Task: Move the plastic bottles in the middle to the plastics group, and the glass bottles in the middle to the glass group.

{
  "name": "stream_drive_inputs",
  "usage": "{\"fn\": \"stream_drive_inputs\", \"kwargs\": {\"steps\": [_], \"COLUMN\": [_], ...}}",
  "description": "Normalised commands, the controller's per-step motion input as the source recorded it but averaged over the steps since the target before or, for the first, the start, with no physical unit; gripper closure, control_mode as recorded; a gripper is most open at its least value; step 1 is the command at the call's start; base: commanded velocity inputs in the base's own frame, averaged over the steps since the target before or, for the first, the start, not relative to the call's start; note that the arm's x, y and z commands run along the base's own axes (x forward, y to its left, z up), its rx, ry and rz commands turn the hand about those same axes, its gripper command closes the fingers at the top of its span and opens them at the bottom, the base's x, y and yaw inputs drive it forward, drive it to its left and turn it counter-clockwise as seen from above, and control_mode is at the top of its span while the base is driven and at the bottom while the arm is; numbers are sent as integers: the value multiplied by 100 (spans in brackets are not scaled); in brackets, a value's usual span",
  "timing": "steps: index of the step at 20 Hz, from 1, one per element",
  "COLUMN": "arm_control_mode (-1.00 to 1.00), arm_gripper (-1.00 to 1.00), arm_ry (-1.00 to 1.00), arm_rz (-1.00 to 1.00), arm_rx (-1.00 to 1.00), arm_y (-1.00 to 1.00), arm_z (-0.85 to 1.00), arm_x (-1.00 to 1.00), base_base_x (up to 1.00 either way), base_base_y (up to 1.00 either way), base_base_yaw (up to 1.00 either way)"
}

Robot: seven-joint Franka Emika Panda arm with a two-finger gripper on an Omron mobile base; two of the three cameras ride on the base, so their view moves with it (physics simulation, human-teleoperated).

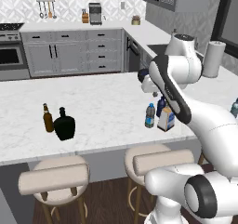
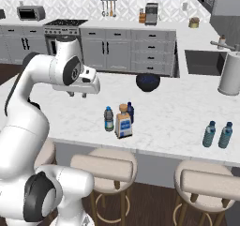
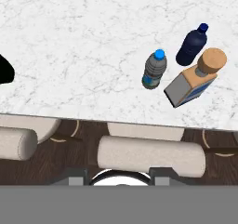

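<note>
Three bottles stand together near the counter's front edge: a clear plastic bottle (image 2: pixel 108 119) (image 3: pixel 155 69) with a blue label, a solid dark blue plastic bottle (image 2: pixel 131 111) (image 3: pixel 191 46), and a squarish glass bottle (image 2: pixel 123 122) (image 3: pixel 195 81) with a tan cork. My gripper (image 2: pixel 77 95) hangs above the counter, up and to the left of them. It is open and holds nothing. The glass group, a slim brown bottle (image 1: pixel 48 118) and a black flask (image 1: pixel 64 124), stands far left. The plastics group, two teal bottles (image 2: pixel 209 134), stands far right.
A dark bowl (image 2: pixel 148 82) sits behind the middle bottles. A white paper-towel roll (image 2: pixel 229 75) stands at the back right beside the sink (image 2: pixel 206 61). Padded stools (image 2: pixel 104 166) line the counter's front edge.
</note>
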Motion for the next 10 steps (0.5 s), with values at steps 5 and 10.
{"fn": "stream_drive_inputs", "kwargs": {"steps": [5,10], "arm_control_mode": [-100,-100], "arm_gripper": [-100,-100], "arm_ry": [0,0], "arm_rz": [0,0], "arm_rx": [0,1], "arm_y": [-53,-100], "arm_z": [0,0], "arm_x": [-7,1], "base_base_x": [0,0], "base_base_y": [0,0], "base_base_yaw": [0,0]}}
